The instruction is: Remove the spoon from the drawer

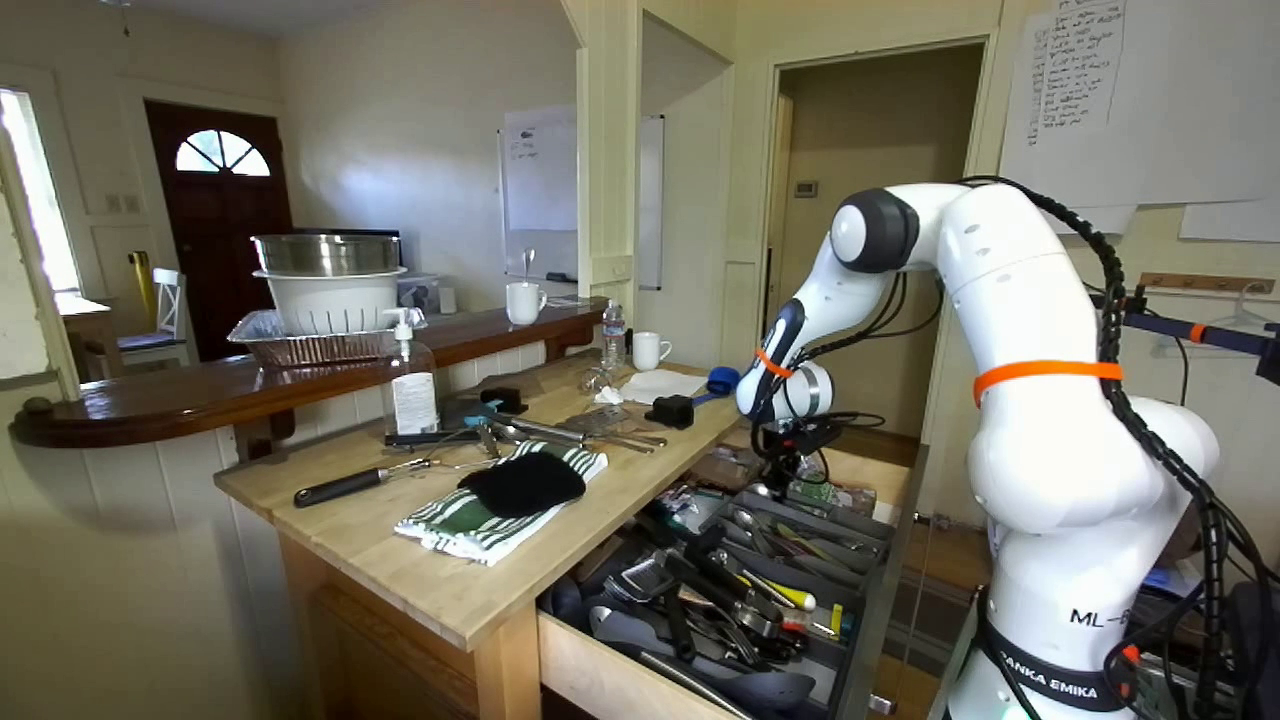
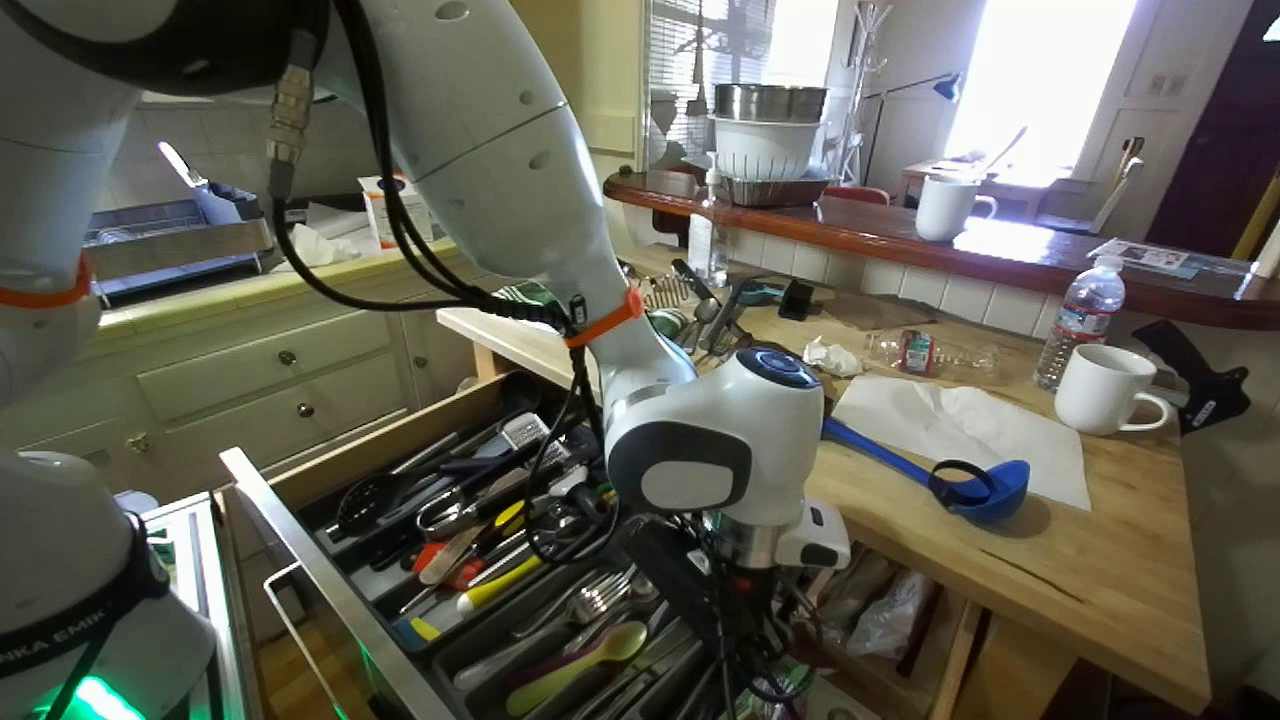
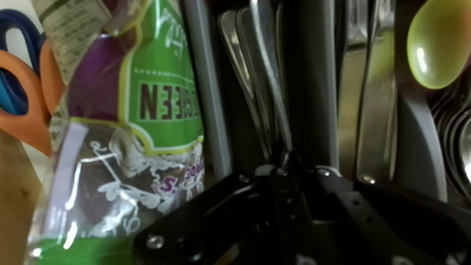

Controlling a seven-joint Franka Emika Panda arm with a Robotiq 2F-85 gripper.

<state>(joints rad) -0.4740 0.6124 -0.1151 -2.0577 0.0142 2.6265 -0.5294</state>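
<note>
The wide light-wood drawer (image 1: 630, 668) stands open with a dark divided tray of utensils; it also shows in an exterior view (image 2: 325, 595). My gripper (image 1: 782, 482) points down into a far compartment. In the wrist view my gripper (image 3: 287, 152) has its fingertips close together on the end of a thin metal utensil (image 3: 270, 70). That utensil stands out above several metal handles in a narrow slot. Its lower end is hidden by the fingers, so I cannot see whether it is a spoon. A yellow-green spoon (image 3: 438, 48) lies farther right; it shows in an exterior view (image 2: 600, 660).
Grey dividers (image 3: 211, 92) flank the slot. A printed plastic bag (image 3: 158, 110) and orange-handled scissors (image 3: 22, 95) lie left of the gripper. Knives (image 3: 375, 110) lie to its right. The wooden counter (image 1: 560, 560) edges the drawer; a blue ladle (image 2: 990, 490) lies on it.
</note>
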